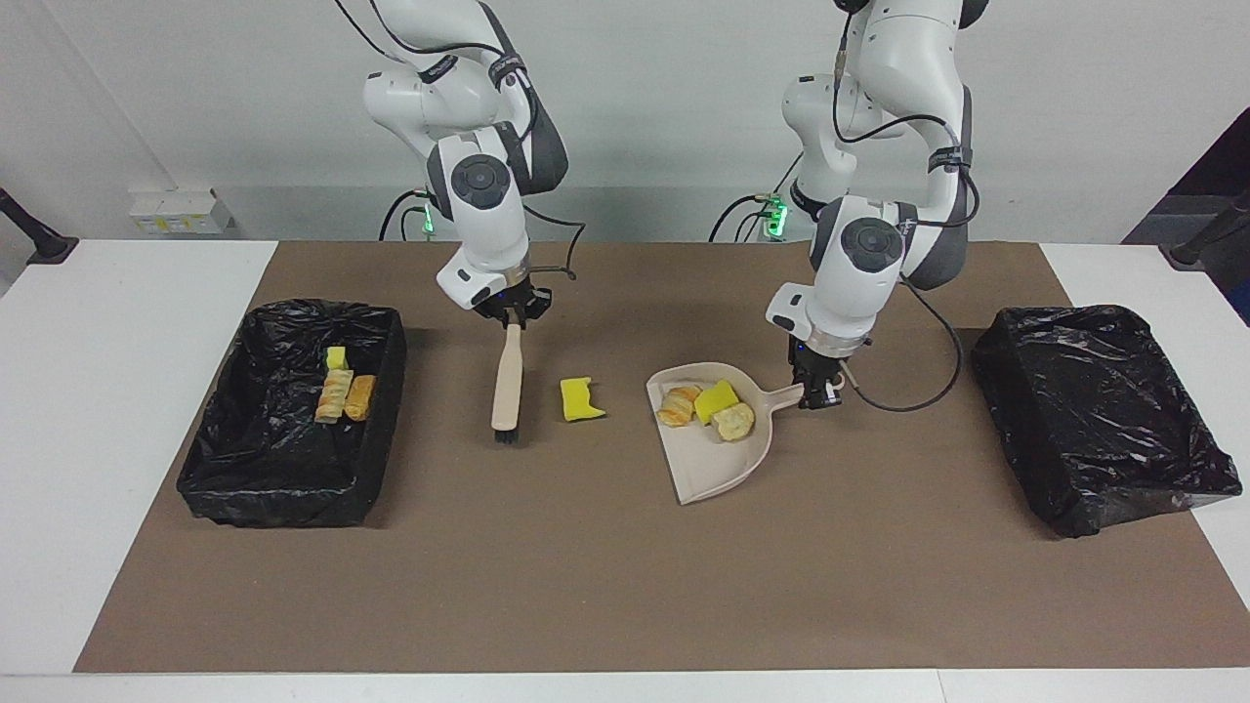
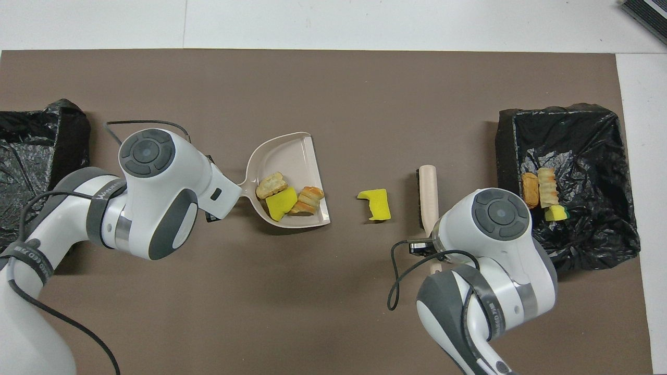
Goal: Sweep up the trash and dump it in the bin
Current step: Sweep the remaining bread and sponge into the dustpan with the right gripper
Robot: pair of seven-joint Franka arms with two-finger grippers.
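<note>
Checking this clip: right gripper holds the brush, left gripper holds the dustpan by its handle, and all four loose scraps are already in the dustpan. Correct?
Not quite. The dustpan holds three scraps; the fourth, a yellow sponge piece, lies on the mat between it and the brush, as the facing view shows. The right gripper does hold the brush, the left gripper the dustpan's handle.

From above I see the beige dustpan (image 2: pixel 289 172) on the brown mat (image 2: pixel 333 94) of the bench, its handle running under my left arm's wrist. Three scraps lie in it: a tan lump (image 2: pixel 271 184), a yellow piece (image 2: pixel 281 203) and another tan lump (image 2: pixel 309 200). A loose yellow scrap (image 2: pixel 375 203) sits on the mat between the dustpan and the brush (image 2: pixel 427 195). The brush's handle disappears under my right arm. The black-lined bin (image 2: pixel 568 187) at that arm's end holds three scraps (image 2: pixel 544 190).
</note>
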